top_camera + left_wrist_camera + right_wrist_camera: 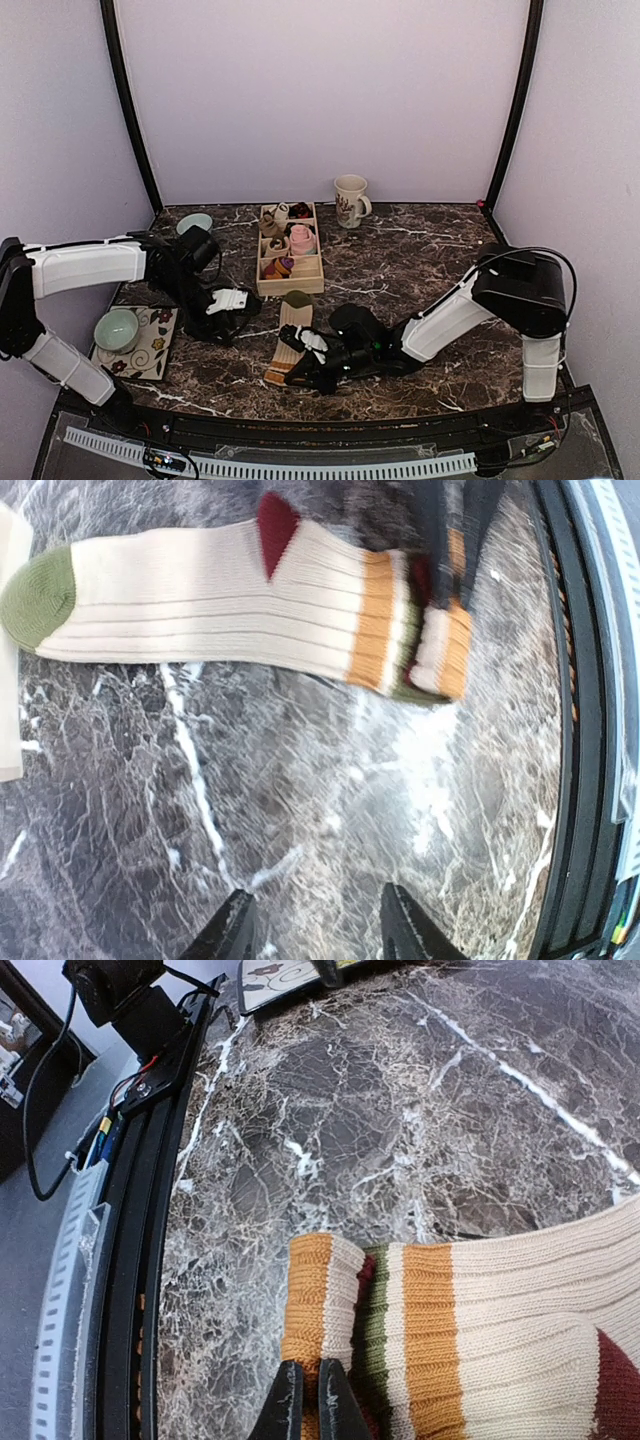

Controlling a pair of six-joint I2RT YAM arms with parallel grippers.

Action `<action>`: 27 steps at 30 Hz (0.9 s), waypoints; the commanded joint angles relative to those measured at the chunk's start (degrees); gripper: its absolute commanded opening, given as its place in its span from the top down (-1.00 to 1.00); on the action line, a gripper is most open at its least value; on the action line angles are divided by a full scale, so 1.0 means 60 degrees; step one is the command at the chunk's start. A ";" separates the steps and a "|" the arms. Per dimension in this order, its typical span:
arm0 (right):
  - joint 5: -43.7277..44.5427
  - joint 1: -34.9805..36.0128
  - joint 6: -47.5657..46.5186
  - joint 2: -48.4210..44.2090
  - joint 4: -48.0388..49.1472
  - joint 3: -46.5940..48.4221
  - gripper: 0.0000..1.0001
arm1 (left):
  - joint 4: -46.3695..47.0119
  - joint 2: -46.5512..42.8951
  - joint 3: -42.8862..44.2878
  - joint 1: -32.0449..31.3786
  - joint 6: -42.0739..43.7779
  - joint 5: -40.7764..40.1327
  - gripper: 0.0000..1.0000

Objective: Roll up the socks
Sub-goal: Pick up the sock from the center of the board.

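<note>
**roll barely begun: cuff turned and pinched, the rest lying flat**

a cream ribbed knit sock with an olive-green toe, a maroon heel patch and orange-and-green cuff bands is laid out on the dark marble-patterned tabletop, just ahead of the arms' bases, with its toe pointed toward the back. whether one sock or a stacked pair lies there cannot be told for certain. a second layer is suggested in the right wrist view.

only the cuff end, nearest the table's front edge, is turned over on itself. the leg, heel and foot are stretched out unrolled. the folded cuff is pinched by the right gripper, whose jaws are closed together on the orange band. the left gripper is held with its jaws apart over bare marble beside the sock, with nothing between them.

just behind the toe a compartmented wooden box is seen, with a pink sock bundle and other small bundles lodged in it.

the task is judged to be at its first turn: nearly the whole length of the sock is left to be rolled.
</note>
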 commanded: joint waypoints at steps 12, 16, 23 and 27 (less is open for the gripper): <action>-0.1914 -0.1265 0.2862 0.1828 -0.3504 0.0377 1.00 | 0.2563 -0.0448 -0.1356 -0.3816 0.1097 -0.1922 0.34; -0.1953 -0.1394 0.3285 0.1918 -0.3372 0.0254 1.00 | 0.2403 0.0614 -0.0707 -0.4166 0.0560 -0.2665 0.45; -0.1991 -0.1436 0.3548 0.2135 -0.3398 0.0225 1.00 | 0.3099 0.0976 -0.0586 -0.4633 0.0165 -0.3155 0.49; -0.1909 -0.1436 0.3538 0.2166 -0.3500 0.0238 1.00 | 0.3172 0.0795 -0.0723 -0.4879 0.0143 -0.3238 0.45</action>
